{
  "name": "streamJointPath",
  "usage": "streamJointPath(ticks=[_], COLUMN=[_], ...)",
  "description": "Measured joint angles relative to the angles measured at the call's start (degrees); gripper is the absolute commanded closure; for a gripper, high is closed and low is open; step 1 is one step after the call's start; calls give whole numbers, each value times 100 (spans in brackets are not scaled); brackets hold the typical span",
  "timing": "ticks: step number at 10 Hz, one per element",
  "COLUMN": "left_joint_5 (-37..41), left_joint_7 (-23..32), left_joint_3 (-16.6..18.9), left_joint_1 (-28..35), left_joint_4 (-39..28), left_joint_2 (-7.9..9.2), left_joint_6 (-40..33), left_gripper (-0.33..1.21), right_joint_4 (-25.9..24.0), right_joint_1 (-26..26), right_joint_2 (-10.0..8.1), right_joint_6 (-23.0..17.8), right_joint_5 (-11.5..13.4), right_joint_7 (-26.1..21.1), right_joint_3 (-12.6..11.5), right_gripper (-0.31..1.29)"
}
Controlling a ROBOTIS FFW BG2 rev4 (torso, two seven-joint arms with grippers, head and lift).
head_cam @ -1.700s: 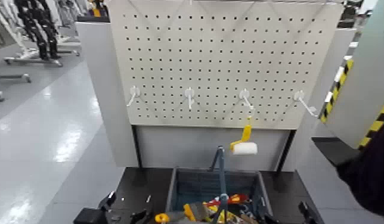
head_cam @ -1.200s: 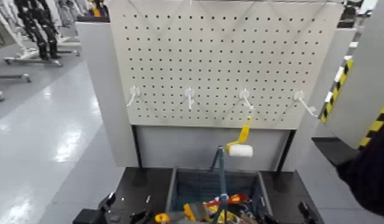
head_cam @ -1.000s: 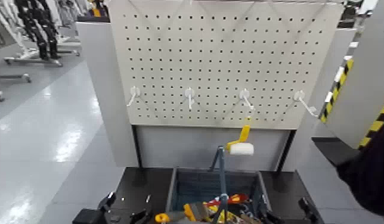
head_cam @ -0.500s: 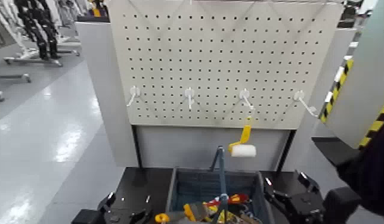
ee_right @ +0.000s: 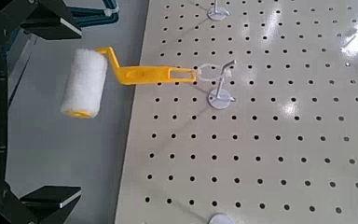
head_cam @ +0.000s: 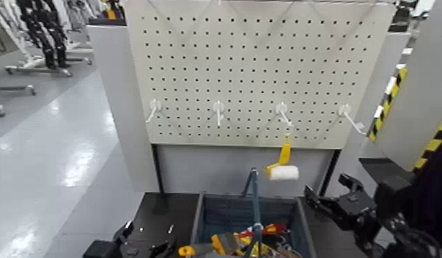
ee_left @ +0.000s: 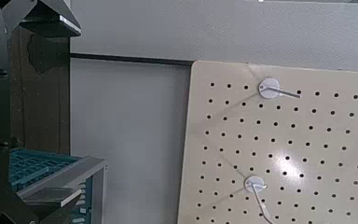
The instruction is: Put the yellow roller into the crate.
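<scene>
Yellow roller (head_cam: 283, 165) hangs by its handle from the third hook (head_cam: 282, 112) on the pegboard (head_cam: 258, 68), white sleeve at the bottom, free of any grip. Crate (head_cam: 227, 216) sits on the desk (head_cam: 165, 213) straight below at the roller's 6 o'clock, well apart, with tools (head_cam: 254, 240) inside and the centre handle bar upright.

Right gripper (head_cam: 331, 204) is raised at the roller's 4 o'clock in the head view, beside the crate, fingers spread, holding nothing. Right wrist view adds what the head view lacks: roller (ee_right: 121, 77) close up, handle end hooked on the peg (ee_right: 218, 90), dark fingers (ee_right: 47, 19) framing it wide apart.

Left gripper (head_cam: 138, 240) is low at the desk, 8 o'clock from the crate. Left wrist view shows its fingers (ee_left: 45, 19) spread, crate corner (ee_left: 47, 173) and pegboard hooks (ee_left: 270, 89); no roller there.
</scene>
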Motion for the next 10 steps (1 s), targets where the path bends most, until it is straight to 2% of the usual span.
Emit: streamJointPath(ticks=[4, 7, 10], left_joint_5=[9, 11, 10], left_joint_7=[0, -9, -43], left_joint_3=[-15, -28, -40], left_joint_1=[-18, -46, -92], left_joint_4=[3, 27, 70], left_joint_2=[1, -1, -7], left_joint_6=[19, 28, 28], left_gripper=[10, 10, 10], right_joint_4=[534, 987, 1505], right_joint_1=[-809, -1317, -1781], right_joint_2=[-388, -588, -742], right_joint_6=[289, 341, 227], right_joint_5=[-165, -284, -422], right_joint_7=[762, 1137, 1435], right_joint_3=[197, 453, 733], right_gripper=[13, 13, 13])
